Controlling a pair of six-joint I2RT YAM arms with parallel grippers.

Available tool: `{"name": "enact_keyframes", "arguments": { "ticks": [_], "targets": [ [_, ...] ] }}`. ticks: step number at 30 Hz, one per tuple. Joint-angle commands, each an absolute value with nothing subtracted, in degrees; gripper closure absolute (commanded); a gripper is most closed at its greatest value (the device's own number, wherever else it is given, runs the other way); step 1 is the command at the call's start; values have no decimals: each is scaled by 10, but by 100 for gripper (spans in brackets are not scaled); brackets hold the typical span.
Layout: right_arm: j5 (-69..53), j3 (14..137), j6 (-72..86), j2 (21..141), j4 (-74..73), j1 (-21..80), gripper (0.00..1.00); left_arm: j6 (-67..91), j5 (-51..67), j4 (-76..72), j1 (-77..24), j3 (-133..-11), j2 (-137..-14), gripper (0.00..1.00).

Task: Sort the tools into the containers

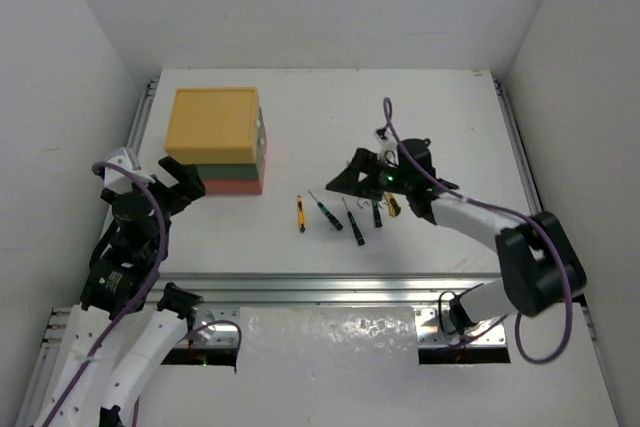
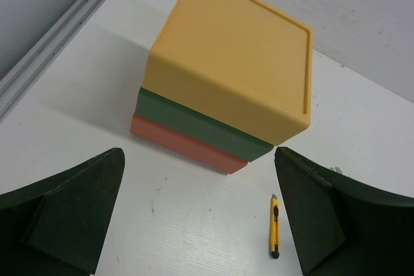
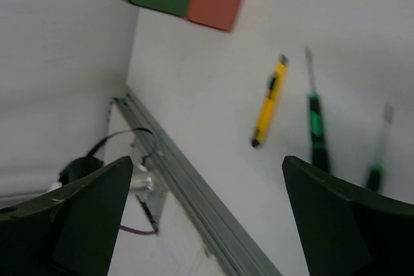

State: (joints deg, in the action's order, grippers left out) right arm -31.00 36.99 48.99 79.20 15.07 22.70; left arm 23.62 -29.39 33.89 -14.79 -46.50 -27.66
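1. Progress: sorting apparently not begun. All visible tools (image 1: 357, 230) lying loose on the white tabletop (image 1: 440, 107). None on top of the stack of containers (image 1: 215, 142), and none visibly inside it.
2. Stack of containers: three shallow boxes piled flush, with the yellow box (image 2: 233, 63) on top, the dark green box (image 2: 194, 124) in the middle and the red-orange box (image 2: 174, 141) at the bottom. All shut, insides hidden, so contents impossible to tell. Nothing resting on the yellow top.
3. Tools in a loose row to the right of the stack, a little nearer the arms than the stack and apart from it. Closest to the stack, a yellow-and-black utility knife (image 1: 301, 214). Beyond it, thin black-handled screwdrivers (image 1: 334, 221). Farthest from the stack, a yellow-and-black screwdriver (image 1: 393, 205).
4. Left claw (image 1: 183, 177): just beside the stack at its near left corner, facing it, fingers spread wide, gripping nothing.
5. Right claw (image 1: 352, 175): well to the right of the stack, hovering above the far end of the tool row, fingers spread wide, gripping nothing.
6. Left to do, as a judgement: practically everything, namely opening or unstacking a box, then lifting each tool in turn and setting it inside.
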Motion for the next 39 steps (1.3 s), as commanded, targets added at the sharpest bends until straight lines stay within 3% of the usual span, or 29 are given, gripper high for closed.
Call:
{"name": "enact_keyframes", "arguments": {
  "ticks": [1,5,9,15,25,29,35,37,39],
  "targets": [
    [-341,473,591,893,396,262,1,231,-286,313,-141,-460,-273,0],
    [-384,596,678,1061,512,263,4,226,-273,310,-141,-460,-284,0],
    [-412,779,743,1212,574,268,16,215,-238,298,-141,-458,-279,0],
    [-430,962,723,1317,463,286,19,210,-225,289,-141,-453,-282,0],
    [-430,1018,711,1371,414,308,35,205,-200,280,-140,-451,-262,0],
    [-439,1048,707,1385,399,312,46,202,-197,279,-140,-449,-249,0],
    [-429,1049,687,1389,376,314,46,201,-191,279,-140,-450,-250,0],
    [-431,1056,691,1398,378,313,61,201,-190,278,-140,-449,-250,0],
    [-434,1065,701,1404,388,314,66,201,-191,279,-140,-449,-250,0]
  ]
}}
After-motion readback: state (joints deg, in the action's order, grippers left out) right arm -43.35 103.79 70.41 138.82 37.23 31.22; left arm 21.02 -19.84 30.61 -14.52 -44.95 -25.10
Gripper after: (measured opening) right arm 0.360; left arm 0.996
